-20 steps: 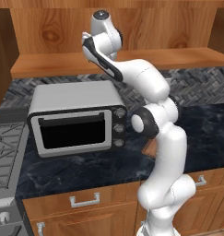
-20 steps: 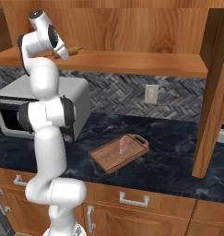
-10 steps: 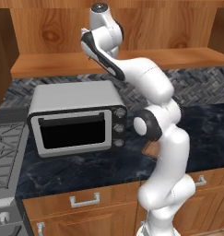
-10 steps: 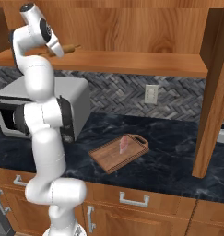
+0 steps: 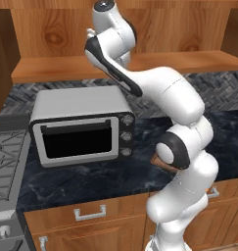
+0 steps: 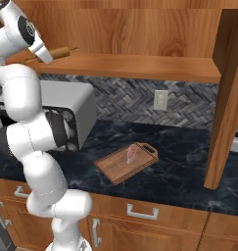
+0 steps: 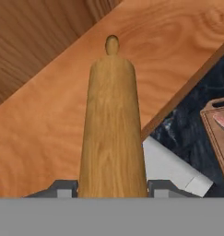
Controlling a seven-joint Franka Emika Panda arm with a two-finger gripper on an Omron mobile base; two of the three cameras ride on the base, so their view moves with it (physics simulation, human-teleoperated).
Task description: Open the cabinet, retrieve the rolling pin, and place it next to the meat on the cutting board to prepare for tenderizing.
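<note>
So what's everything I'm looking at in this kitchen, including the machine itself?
Slim tan wooden rolling pin: one, tan-orange, lengthwise between the jaws, above the shelf.
Open warm-brown wooden cabinet: one, brown, on the wall above the counter.
Flat reddish-brown wooden cutting board: one, on the dark counter.
Pinkish-red slab of meat: one, on the board.
Boxy silver toaster oven: one, silver with a dark door, on the counter's left.
Dark marbled counter: one, blue-black.
White wall outlet: one, on the grey backsplash.
Grey stove: one, left of the oven.
White robot arm: one; its gripper is closed on the pin.
</note>
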